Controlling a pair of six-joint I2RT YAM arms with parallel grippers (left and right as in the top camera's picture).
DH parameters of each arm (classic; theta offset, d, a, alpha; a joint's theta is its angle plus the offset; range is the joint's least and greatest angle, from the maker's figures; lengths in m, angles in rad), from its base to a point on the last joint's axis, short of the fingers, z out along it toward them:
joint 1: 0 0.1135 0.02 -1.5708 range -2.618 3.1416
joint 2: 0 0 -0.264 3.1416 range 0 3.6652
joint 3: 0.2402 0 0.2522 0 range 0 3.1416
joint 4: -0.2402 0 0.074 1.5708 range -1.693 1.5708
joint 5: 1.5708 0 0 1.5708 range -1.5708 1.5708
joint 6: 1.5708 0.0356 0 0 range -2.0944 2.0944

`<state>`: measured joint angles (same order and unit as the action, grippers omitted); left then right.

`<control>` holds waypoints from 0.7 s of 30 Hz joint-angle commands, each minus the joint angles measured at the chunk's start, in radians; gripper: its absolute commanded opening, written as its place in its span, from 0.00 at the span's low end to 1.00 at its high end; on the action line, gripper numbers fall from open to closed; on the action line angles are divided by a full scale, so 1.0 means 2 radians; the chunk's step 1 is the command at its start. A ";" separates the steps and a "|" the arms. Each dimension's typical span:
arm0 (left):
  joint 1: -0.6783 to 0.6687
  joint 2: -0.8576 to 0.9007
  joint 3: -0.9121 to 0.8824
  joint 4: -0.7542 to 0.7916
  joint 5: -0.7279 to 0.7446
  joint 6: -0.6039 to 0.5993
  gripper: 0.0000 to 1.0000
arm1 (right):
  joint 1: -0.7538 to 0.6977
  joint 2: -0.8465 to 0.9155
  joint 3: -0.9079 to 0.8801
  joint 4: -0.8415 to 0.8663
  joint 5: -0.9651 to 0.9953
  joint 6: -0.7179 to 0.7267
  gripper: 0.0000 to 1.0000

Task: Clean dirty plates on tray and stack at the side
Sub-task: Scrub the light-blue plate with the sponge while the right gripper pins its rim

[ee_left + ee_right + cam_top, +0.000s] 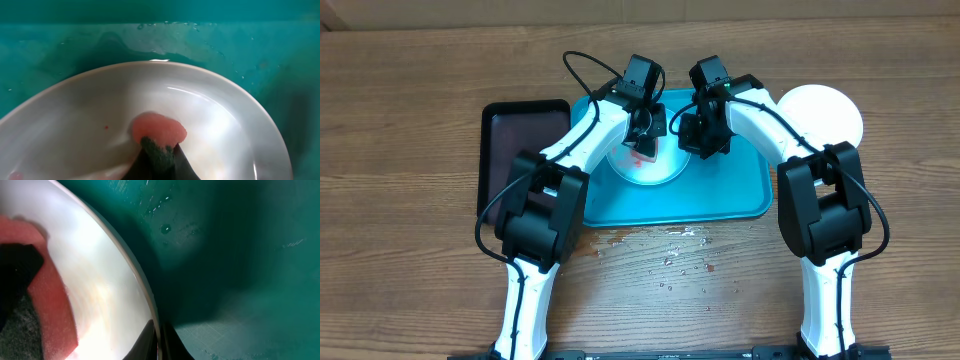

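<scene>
Pinching pink sponge (160,129) in left gripper (158,161), jaws nearly closed on its dark green scouring side, pressing foam against pale plate (215,125). Nipping same plate's rim with right gripper (160,342), fingers almost together, one on each side of edge. Lying face up on turquoise tray (730,195), toward its far-left part. Running tray's long axis left-right across table (410,100). Sitting just past tray's far-right corner: white plate (825,112), on wood. Flanking tray's left side: black tray (520,125).
</scene>
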<state>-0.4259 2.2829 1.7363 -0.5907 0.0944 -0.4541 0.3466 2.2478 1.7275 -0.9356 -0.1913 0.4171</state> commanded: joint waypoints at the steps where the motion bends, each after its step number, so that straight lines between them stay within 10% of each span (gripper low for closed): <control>1: -0.013 0.017 0.001 -0.009 0.035 0.040 0.04 | 0.000 0.006 -0.003 0.000 0.013 -0.003 0.04; 10: -0.016 0.017 0.004 -0.104 0.003 0.117 0.04 | 0.000 0.006 -0.004 0.000 0.013 -0.003 0.04; 21: -0.016 0.017 0.007 -0.126 -0.192 0.052 0.04 | 0.000 0.006 -0.003 0.000 0.013 -0.003 0.04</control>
<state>-0.4793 2.2818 1.7775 -0.8352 -0.0925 -0.2966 0.3496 2.2482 1.7275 -0.9401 -0.2020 0.4099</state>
